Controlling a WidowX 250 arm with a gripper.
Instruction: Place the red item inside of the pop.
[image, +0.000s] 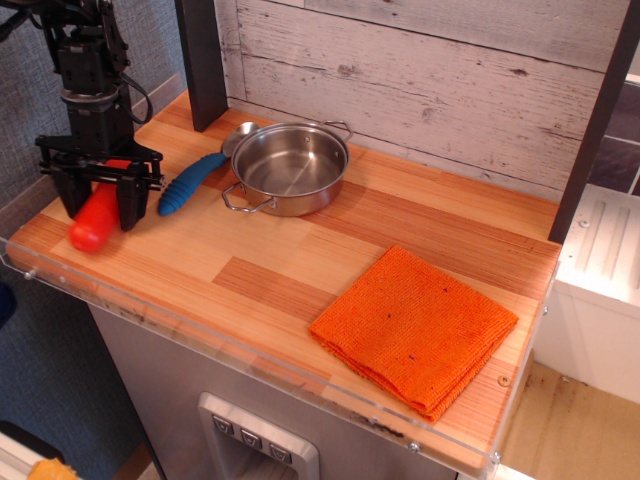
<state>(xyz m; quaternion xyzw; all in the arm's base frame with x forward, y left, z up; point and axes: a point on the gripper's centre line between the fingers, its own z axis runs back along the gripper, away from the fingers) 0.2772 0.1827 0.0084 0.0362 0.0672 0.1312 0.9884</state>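
- Wooden counter (300, 260), striped planks.
- Steel pot (291, 166) stands at the back.
- Blue ribbed toy (190, 183) lies just left of it.
- Orange folded cloth (414, 328) lies front right.

Gripper (100, 203) clamps the red item (93, 222) left of the steel pot (290, 167)

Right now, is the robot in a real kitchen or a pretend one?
Probably a pretend one, a toy kitchen. The wooden counter has a little steel pot, a red toy sausage in the gripper, a blue ribbed toy and an orange cloth, with a painted plank wall behind.
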